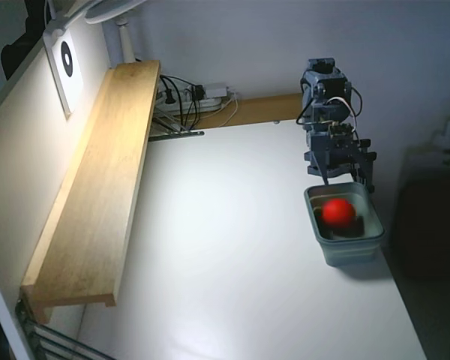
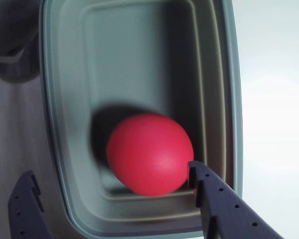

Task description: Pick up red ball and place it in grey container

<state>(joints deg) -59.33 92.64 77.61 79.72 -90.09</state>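
Wrist view footage shows the red ball (image 2: pixel 149 154) inside the grey container (image 2: pixel 47 99), apparently blurred and casting a dark shadow on the tub floor behind it, so it is judged to be either falling or only just settled, and which of the two cannot be told. The claw (image 2: pixel 109 199) is seen spread apart, one finger at the lower left outside the rim and the other at the lower right with its tip just beside the ball; whether that tip touches the ball cannot be told. Seen from the fixed view, the ball (image 1: pixel 338 212) is shown within the walls of the container (image 1: pixel 346 247), which stands near the right edge of the white surface (image 1: pixel 232 255), with the claw (image 1: pixel 343 178) hanging over the tub's far end. The task is judged to be nearly done, yet several risks remain. A light, smooth ball may bounce off the hard floor and clear the low rim if it is not yet at rest. The ball could be nudged or carried upward by the right finger if the arm is lifted at a slant. The rim could be caught by the left finger on withdrawal, and a light tub so close to the edge could be dragged or tipped
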